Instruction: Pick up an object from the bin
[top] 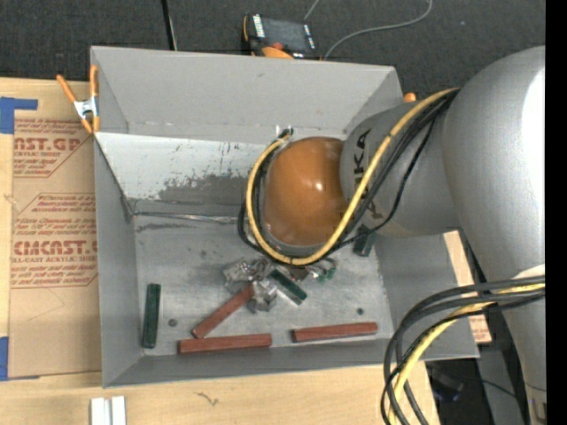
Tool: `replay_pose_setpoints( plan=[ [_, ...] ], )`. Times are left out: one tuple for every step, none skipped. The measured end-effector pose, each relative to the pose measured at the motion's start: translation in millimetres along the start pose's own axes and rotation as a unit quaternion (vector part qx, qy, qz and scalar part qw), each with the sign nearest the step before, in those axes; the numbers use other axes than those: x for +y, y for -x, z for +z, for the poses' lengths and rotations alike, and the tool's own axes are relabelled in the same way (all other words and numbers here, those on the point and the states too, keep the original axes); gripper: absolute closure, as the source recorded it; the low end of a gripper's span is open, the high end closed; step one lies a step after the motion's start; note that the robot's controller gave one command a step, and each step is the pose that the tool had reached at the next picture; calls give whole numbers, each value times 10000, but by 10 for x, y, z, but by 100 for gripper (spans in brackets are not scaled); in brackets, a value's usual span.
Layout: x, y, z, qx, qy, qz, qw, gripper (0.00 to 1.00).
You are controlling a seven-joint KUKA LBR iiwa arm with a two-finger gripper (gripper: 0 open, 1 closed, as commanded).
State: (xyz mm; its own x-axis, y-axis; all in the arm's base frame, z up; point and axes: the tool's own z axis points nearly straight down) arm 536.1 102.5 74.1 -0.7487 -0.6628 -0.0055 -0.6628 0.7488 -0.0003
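Orange wrist cover (301, 193) is seen uppermost, the gripper (255, 283) beneath it low in the bin (115, 237); whether it is open or closed cannot be told. At its tip lies the upper end of a slanted red-brown stick (217, 317), judged light, stiff and smooth, best taken across its narrow sides near mid-length. A like stick (224, 343) lies flat just beside its lower end

The grey bin (115, 237) holds two kinds of loose thing. There are three red-brown bars: a long bar (224, 343) along the near wall, a second bar (334, 332) to its right, and a slanted bar (221, 314) just above them. Two dark green bars are certain: a left-wall bar (151, 315) and a middle bar (289, 288). A further dark green piece (363, 245) at the arm's edge is too hidden to identify.
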Motion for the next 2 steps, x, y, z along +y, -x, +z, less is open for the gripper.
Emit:
replay_pose_setpoints(
  plan=[
    [-384,-115,-1275,1,-14,-2149,9766,100],
    [319,260,-779,-13,-28,-3772,9261,100]
  ],
)
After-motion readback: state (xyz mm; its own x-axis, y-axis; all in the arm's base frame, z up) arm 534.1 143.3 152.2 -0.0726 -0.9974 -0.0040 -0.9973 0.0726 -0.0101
